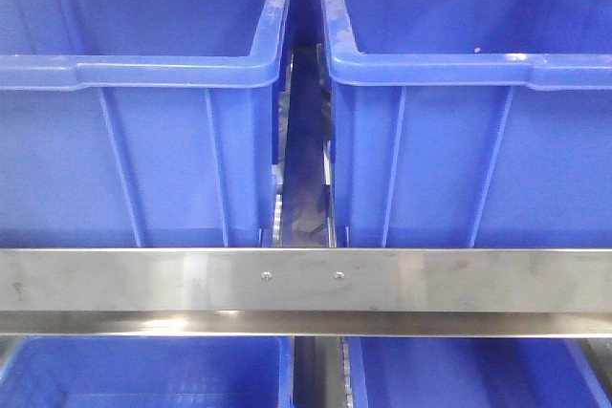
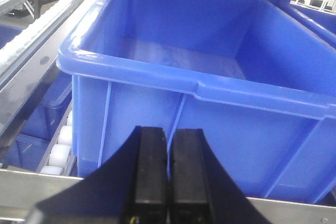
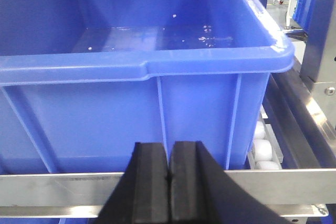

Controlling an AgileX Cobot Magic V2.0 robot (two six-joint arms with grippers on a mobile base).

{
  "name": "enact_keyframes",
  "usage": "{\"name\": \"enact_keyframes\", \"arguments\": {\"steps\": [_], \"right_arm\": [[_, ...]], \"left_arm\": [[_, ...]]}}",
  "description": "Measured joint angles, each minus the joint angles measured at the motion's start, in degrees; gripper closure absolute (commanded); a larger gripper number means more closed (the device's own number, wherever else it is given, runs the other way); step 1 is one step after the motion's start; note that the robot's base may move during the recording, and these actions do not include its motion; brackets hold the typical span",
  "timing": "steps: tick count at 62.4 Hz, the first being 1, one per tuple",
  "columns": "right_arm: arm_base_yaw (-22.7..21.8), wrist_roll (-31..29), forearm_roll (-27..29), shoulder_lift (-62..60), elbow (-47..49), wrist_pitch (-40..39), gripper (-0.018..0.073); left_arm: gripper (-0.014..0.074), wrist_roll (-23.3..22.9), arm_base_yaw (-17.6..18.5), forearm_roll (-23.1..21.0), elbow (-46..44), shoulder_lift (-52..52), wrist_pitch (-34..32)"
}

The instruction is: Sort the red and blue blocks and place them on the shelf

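Nearest in each wrist view is a black gripper with its jaws pressed together and nothing between them: the left gripper (image 2: pixel 167 169) and the right gripper (image 3: pixel 168 174) are both clenched empty, each hanging just in front of the shelf (image 1: pixel 306 279). Its brushed steel front rail crosses the front view from edge to edge, with two small screws near its middle. Just behind the rail sit two large blue bins side by side, the left bin (image 1: pixel 134 155) and the right bin (image 1: pixel 478 155), a narrow gap with a roller track between them. White rollers (image 3: pixel 262 148) show beside the bin in the right wrist view. Lower bins (image 1: pixel 143 370) peek out under the rail. Neither the red nor the blue block shows in any view.
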State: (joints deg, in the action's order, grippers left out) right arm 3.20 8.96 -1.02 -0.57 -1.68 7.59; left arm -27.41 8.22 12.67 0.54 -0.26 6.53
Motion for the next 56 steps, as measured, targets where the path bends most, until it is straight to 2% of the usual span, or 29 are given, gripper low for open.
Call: {"name": "enact_keyframes", "arguments": {"steps": [39, 44, 51, 56], "right_arm": [[0.0, 0.0, 0.0, 0.0, 0.0, 0.0, 0.051], [0.0, 0.1, 0.0, 0.0, 0.0, 0.0, 0.051], [0.0, 0.1, 0.0, 0.0, 0.0, 0.0, 0.051], [0.0, 0.1, 0.0, 0.0, 0.0, 0.0, 0.051]], "left_arm": [[0.0473, 0.2, 0.0, -2.4, 0.0, 0.0, -1.4], [0.0473, 4.6, 0.0, -5.5, 0.0, 0.0, -2.7], [0.0473, 14.1, 0.0, -12.7, 0.0, 0.0, -4.9], [0.0473, 17.6, 0.0, -14.5, 0.0, 0.0, -6.0]]}}
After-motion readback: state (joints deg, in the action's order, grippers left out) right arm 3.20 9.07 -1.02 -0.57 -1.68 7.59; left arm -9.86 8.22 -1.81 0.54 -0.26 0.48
